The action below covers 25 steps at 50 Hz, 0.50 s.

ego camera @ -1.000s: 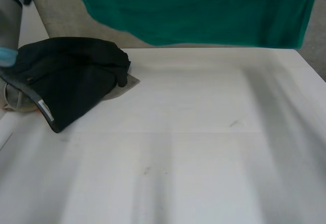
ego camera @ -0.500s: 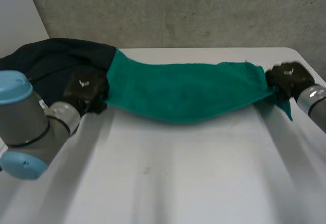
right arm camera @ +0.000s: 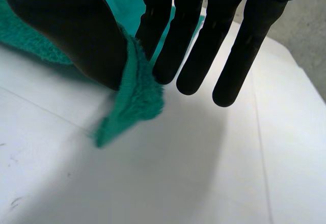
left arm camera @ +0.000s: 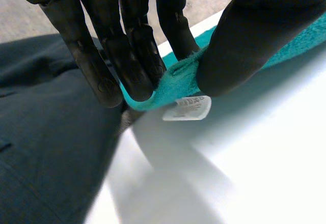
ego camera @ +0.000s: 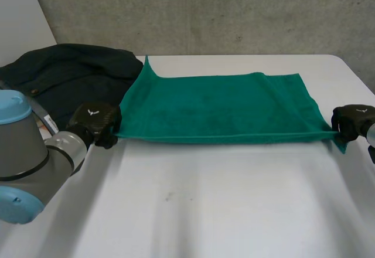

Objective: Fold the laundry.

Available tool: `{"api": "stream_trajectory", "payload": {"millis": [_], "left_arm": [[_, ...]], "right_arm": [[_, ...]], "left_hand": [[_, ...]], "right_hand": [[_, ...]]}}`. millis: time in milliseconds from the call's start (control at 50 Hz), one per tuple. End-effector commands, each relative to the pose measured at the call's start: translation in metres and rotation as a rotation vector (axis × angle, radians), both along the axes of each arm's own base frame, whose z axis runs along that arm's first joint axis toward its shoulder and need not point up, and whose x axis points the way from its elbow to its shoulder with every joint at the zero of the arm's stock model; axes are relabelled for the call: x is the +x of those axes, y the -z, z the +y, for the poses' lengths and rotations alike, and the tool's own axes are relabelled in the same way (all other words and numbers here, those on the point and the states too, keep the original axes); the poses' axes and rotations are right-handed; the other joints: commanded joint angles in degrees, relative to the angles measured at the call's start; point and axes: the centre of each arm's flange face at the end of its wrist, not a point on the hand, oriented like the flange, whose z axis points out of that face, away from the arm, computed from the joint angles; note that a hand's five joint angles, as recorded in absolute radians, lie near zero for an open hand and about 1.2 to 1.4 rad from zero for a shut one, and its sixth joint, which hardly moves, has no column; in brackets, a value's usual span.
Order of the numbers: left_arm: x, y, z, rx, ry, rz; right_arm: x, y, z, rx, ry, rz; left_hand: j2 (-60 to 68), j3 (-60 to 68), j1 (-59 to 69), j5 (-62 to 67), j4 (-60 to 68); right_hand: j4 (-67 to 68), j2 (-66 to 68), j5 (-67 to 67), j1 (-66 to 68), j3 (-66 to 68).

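- Where the white table [ego camera: 205, 205] spreads smooth and matte, its bare surface carries a few faint dark scuffs.
- The green towel [ego camera: 217, 108], a terry rectangle with a looped nap and a hemmed near edge, is stretched across the far half of the table between the two hands.
- A dark garment [ego camera: 64, 76], soft and crumpled into a rounded heap, sits at the table's far left, touching the towel's left end.
- The left arm [ego camera: 26, 152], grey with a light-blue cap, reaches in from the near left.
- The left hand [ego camera: 94, 123] clamps the towel's near left corner: in the left wrist view, straight fingers [left arm camera: 132, 56] press the cloth against the thumb.
- The right hand [ego camera: 351, 120] clamps the near right corner: in the right wrist view, the thumb [right arm camera: 76, 30] nips the cloth against one finger while the other fingers stand straight and clear.
- A small white sewn-in label [left arm camera: 187, 107] hangs from the left corner; its print is too fine to read.
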Motion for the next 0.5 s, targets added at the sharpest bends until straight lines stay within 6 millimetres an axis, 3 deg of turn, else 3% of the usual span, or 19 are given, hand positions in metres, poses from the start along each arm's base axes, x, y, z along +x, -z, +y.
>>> {"api": "stream_trajectory", "payload": {"millis": [20, 80, 160, 180, 260, 380, 500], "left_arm": [[0.007, 0.000, 0.038, 0.163, 0.024, -0.072], [0.014, -0.003, 0.055, 0.218, 0.032, -0.123], [0.025, -0.010, 0.082, 0.277, 0.053, -0.217], [0.029, -0.013, 0.092, 0.296, 0.063, -0.254], [0.038, -0.016, 0.115, 0.382, 0.088, -0.344], [0.035, -0.023, 0.118, 0.413, 0.120, -0.359], [0.016, -0.023, 0.081, 0.279, 0.089, -0.290]], "right_arm": [[-0.001, -0.027, 0.026, -0.030, -0.099, 0.151], [-0.005, -0.031, 0.042, 0.018, -0.145, 0.251], [-0.023, -0.036, 0.076, 0.186, -0.239, 0.452], [-0.032, -0.038, 0.092, 0.273, -0.280, 0.531], [-0.040, -0.046, 0.121, 0.383, -0.390, 0.639], [-0.026, -0.046, 0.123, 0.324, -0.411, 0.626], [-0.003, -0.044, 0.097, 0.183, -0.375, 0.568]], "left_hand": [[11.28, 11.56, 13.38, 13.17, 11.11], [11.28, 11.56, 13.38, 13.17, 11.11], [11.28, 11.56, 13.38, 13.17, 11.11], [11.28, 11.56, 13.38, 13.17, 11.11], [11.28, 11.56, 13.38, 13.17, 11.11], [11.28, 11.56, 13.38, 13.17, 11.11], [11.28, 11.56, 13.38, 13.17, 11.11]], "right_hand": [[11.95, 12.16, 13.54, 15.02, 12.26], [11.95, 12.16, 13.54, 15.02, 12.26], [11.95, 12.16, 13.54, 15.02, 12.26], [11.95, 12.16, 13.54, 15.02, 12.26], [11.95, 12.16, 13.54, 15.02, 12.26], [11.95, 12.16, 13.54, 15.02, 12.26], [11.95, 12.16, 13.54, 15.02, 12.26]]}}
